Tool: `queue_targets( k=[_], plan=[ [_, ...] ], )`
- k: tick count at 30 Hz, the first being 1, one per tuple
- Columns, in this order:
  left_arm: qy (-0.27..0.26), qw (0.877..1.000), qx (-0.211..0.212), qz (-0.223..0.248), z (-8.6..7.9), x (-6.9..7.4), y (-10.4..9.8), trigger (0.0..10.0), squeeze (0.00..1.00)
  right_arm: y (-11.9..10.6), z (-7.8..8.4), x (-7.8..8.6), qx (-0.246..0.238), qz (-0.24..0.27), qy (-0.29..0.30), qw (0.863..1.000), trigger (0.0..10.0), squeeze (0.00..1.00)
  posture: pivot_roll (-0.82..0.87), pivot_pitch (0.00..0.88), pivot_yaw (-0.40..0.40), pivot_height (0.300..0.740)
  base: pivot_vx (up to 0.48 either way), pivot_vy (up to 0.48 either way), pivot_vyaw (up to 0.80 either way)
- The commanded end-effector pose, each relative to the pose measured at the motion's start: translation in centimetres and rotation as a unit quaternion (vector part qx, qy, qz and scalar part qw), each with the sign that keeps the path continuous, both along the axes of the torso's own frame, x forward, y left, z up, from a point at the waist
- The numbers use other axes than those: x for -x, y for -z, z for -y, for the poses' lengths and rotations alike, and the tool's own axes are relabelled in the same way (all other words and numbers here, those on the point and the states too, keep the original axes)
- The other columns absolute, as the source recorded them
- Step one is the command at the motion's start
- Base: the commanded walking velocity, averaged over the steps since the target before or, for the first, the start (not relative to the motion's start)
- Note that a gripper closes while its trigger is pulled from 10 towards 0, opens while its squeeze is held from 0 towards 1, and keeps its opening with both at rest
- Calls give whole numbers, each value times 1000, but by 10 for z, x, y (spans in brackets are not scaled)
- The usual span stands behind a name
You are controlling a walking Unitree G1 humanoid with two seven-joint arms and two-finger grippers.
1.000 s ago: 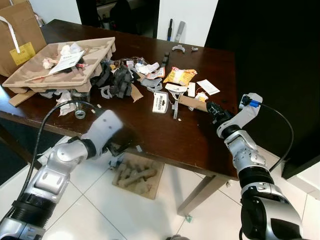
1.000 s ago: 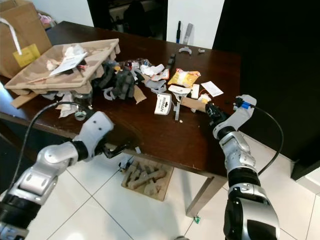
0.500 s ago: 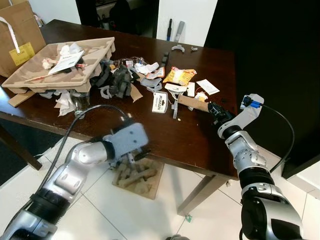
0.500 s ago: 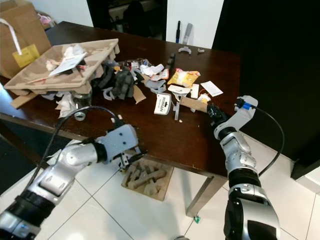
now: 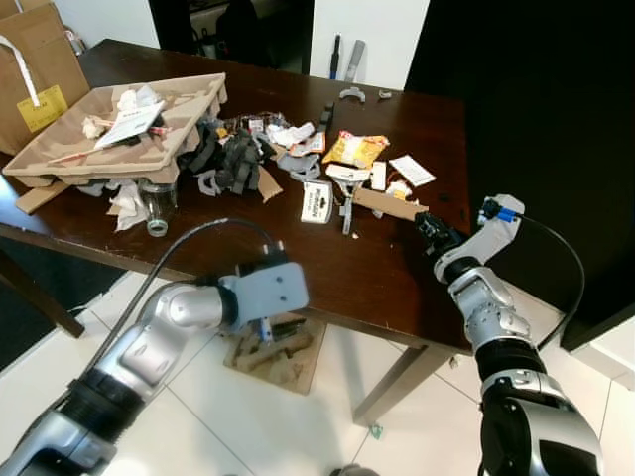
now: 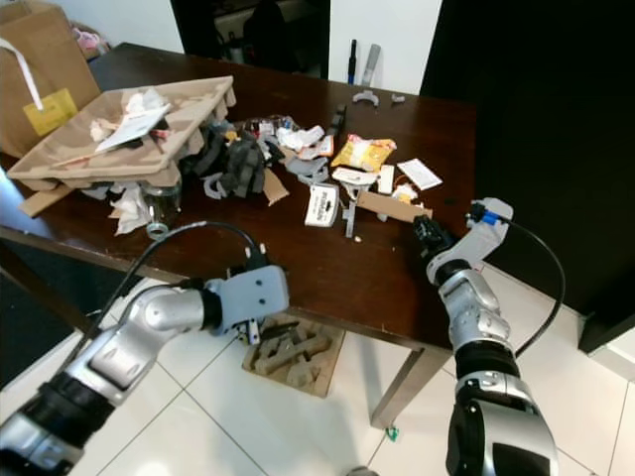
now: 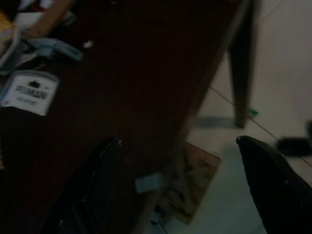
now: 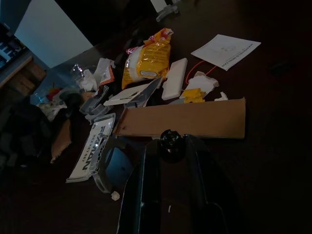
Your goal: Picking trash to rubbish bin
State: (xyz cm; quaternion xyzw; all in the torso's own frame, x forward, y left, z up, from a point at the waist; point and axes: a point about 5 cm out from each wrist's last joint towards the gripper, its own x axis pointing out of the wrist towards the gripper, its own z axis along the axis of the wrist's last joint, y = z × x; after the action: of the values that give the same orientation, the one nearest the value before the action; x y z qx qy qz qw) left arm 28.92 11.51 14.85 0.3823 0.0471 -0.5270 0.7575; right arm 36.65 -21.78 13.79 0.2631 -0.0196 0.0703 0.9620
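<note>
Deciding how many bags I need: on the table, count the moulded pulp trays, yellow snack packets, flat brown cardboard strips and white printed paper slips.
moulded pulp tray: 1
yellow snack packet: 1
brown cardboard strip: at least 2
white paper slip: 2
Total: at least 6

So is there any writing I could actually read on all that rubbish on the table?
White card: bold dark letters ending "...MAN", first letters unclear; a smaller line beneath is blurred.
White paper slip: lines of print, too small to read.
Yellow snack packet: a label, too blurred to read.
Yellow tag on the brown paper bag: too small to read.
Paper in the cardboard tray: print unreadable.
</note>
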Motion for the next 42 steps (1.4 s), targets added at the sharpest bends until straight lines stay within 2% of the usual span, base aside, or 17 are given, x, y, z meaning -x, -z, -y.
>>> queue_targets(
  k=[1, 5, 8, 11, 12, 14, 15, 24, 30, 42],
  plan=[
    [8, 1000, -16, -19, -4, 6, 1, 10000, 0, 4, 3, 2, 5, -10, 5, 1000, 10000, 0, 89, 132, 3, 740, 0, 0, 0],
    [18, 997, -48, -57, -12, 15, -4, 10000, 0, 3, 1, 1, 5, -9, 3, 1000, 10000, 0, 91, 122, -1, 740, 0, 0, 0],
    [18, 996, -56, -62, -13, 16, -5, 10000, 0, 3, 1, 1, 5, -9, 2, 1000, 10000, 0, 91, 122, -1, 740, 0, 0, 0],
    [10, 994, -87, -70, -20, 18, -5, 10000, 0, 3, 1, 1, 6, -10, 0, 1000, 10000, 0, 91, 122, -1, 740, 0, 0, 0],
    [10, 994, -87, -70, -20, 18, -5, 10000, 0, 3, 1, 1, 6, -10, 0, 1000, 10000, 0, 91, 122, -1, 740, 0, 0, 0],
    [-10, 990, -122, -65, -28, 15, 0, 10000, 0, 3, 0, 0, 6, -10, 0, 1000, 10000, 0, 94, 116, -3, 740, 0, 0, 0],
    [-43, 988, -143, -43, -34, 7, 1, 10000, 0, 3, 0, 0, 7, -9, 0, 1000, 10000, 0, 94, 116, -3, 740, 0, 0, 0],
    [-79, 985, -151, -15, -40, -2, -4, 10000, 0, 4, 0, 1, 6, -10, 2, 1000, 10000, 0, 92, 124, -2, 740, 0, 0, 0],
    [-92, 986, -141, 12, -39, -9, -7, 10000, 0, 3, 0, 1, 15, -9, 3, 1000, 10000, 0, 92, 124, 1, 740, 0, 0, 0],
    [-110, 986, -115, 44, -37, -20, -2, 10000, 0, 3, -1, 1, 18, -6, 2, 1000, 10000, 0, 89, 128, 1, 740, 0, 0, 0]
  ],
)
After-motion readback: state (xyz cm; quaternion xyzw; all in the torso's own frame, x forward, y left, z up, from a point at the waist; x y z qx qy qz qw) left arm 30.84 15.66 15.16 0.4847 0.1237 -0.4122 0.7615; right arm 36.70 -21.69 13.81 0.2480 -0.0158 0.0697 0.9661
